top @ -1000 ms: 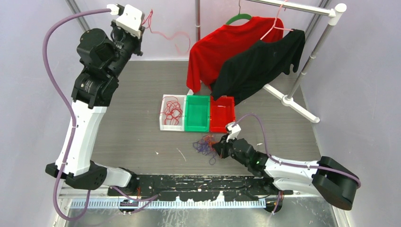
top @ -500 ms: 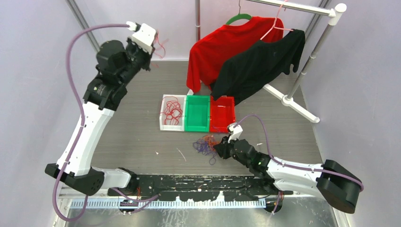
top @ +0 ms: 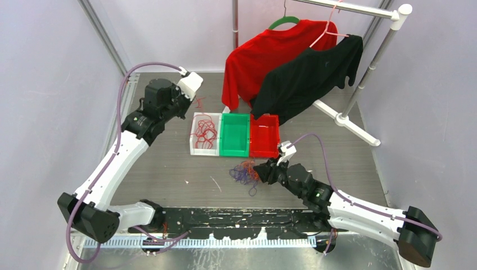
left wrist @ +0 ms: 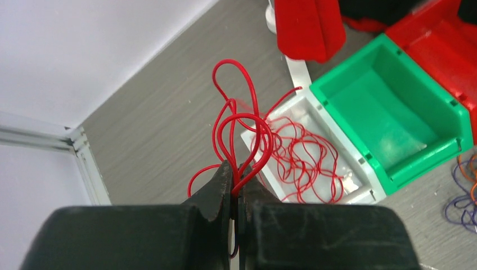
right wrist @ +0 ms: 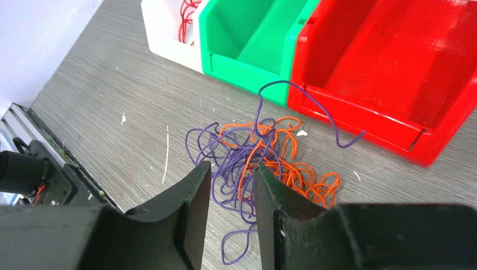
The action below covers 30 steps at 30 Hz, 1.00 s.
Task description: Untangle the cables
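While left pincer (left wrist: 237,171) clamps thin red wire loops (left wrist: 243,121) over white bin (left wrist: 365,194), right pincer (right wrist: 232,171) gapes partway above purple-orange wire tangle (right wrist: 263,142) on grey desk (right wrist: 112,95). Likely light, floppy strands; grab a loose outer loop.

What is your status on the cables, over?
Left fingers shut on red cable, near white bin. Right fingers open over purple-orange tangle. Nothing seen blocking.

The red bin (left wrist: 444,39) runs off the left wrist view's upper right corner; the purple and orange cables (left wrist: 462,194) are cut by its right edge.
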{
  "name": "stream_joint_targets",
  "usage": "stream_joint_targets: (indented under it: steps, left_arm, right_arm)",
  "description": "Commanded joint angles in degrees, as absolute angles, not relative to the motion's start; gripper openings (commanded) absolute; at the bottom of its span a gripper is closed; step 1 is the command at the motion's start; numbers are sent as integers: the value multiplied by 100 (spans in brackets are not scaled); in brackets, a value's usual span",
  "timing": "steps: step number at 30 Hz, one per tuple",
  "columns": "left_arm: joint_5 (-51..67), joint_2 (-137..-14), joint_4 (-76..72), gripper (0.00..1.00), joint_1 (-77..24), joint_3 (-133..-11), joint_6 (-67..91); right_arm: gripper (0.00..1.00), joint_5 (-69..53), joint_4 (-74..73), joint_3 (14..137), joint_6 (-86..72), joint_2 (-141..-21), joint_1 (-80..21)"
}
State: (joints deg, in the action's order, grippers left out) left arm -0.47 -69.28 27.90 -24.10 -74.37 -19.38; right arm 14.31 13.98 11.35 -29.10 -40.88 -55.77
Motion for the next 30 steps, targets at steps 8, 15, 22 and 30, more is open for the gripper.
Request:
stream_joint_targets:
  steps: [8,15,22,30]
  left_arm:
    - [220,-7060,2669,0,-2459,-7264,-1690]
    - [201,-7044,2812,0,-2521,-7000,-1702]
    - [138,-7066,2834,0,-2600,-6606,-1706]
    - [231,-7220,3056,0,-2773,-6480,-1722]
  right_arm:
    - [39,1707,994,1342,-2927,-3550,-5607]
    - [38,1707,976,1381,-2936,-3539,-5600]
    - [38,1765,897,1450,-2865,-3485,-5601]
    - [37,1762,968,1425,-2915,-3618,-5603]
